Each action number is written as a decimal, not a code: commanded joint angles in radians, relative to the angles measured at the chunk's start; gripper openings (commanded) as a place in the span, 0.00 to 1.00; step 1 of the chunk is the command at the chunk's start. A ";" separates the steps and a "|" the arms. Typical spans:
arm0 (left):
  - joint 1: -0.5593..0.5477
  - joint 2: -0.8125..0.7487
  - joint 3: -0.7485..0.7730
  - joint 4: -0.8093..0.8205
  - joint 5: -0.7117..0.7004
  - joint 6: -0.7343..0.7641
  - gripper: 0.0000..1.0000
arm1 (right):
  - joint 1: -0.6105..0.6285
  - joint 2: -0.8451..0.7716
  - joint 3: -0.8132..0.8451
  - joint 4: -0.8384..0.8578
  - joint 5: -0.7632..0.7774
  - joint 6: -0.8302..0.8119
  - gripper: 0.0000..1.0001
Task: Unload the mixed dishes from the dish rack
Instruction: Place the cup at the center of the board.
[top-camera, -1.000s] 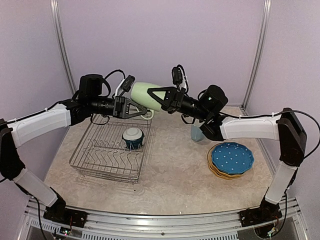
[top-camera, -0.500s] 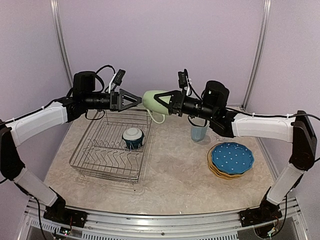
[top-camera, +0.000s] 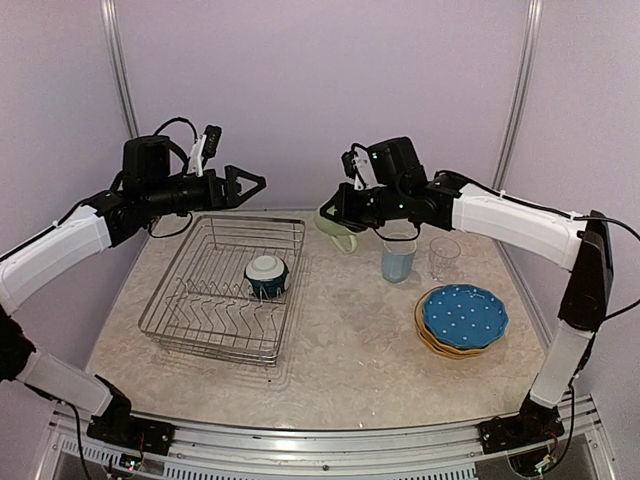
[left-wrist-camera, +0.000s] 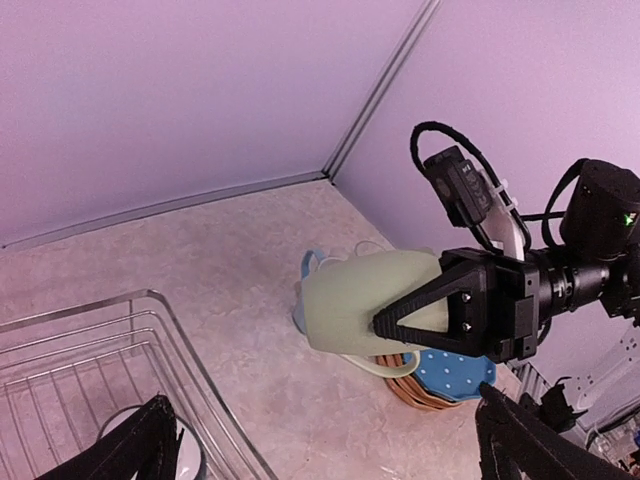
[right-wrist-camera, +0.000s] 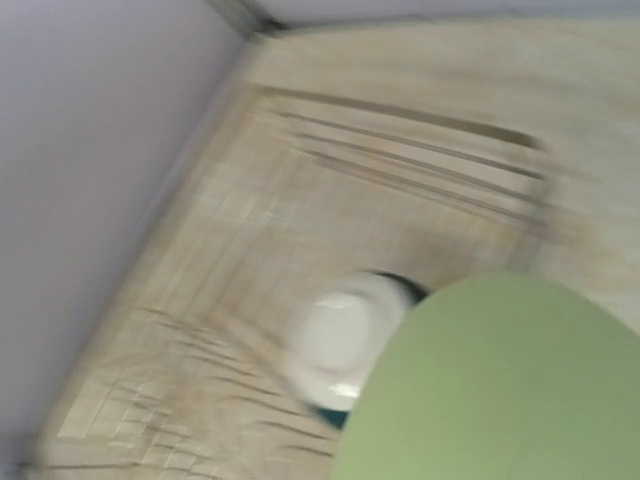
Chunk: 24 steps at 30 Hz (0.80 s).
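Observation:
My right gripper (top-camera: 343, 211) is shut on the light green mug (top-camera: 331, 226), held tilted in the air just left of the light blue mug (top-camera: 398, 262). In the left wrist view the green mug (left-wrist-camera: 360, 300) shows with the right gripper (left-wrist-camera: 455, 308) clamped on it. Above the back edge of the dish rack (top-camera: 190, 300), my left gripper (top-camera: 246, 184) is open with nothing in it. A dark-teal bowl (top-camera: 267, 274) with a white inside sits in the rack. The right wrist view is blurred; the green mug (right-wrist-camera: 500, 390) fills its lower right, with the bowl (right-wrist-camera: 345, 345) beyond.
A small clear glass (top-camera: 444, 257) stands right of the light blue mug. The stack of plates (top-camera: 462, 318), with the blue dotted one on top, lies at the right. Purple walls close in the back and both sides.
My left gripper opened, let go of the green mug and drew back to the left. My right arm carried the mug right and down, towards the light blue mug.

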 joint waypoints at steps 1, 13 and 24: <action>0.003 0.005 0.031 -0.126 -0.202 0.022 0.99 | 0.015 0.124 0.211 -0.362 0.210 -0.132 0.00; 0.014 0.088 0.115 -0.243 -0.231 0.004 0.99 | 0.013 0.426 0.575 -0.768 0.325 -0.207 0.00; 0.020 0.175 0.186 -0.326 -0.196 -0.010 0.99 | -0.055 0.549 0.630 -0.833 0.269 -0.269 0.00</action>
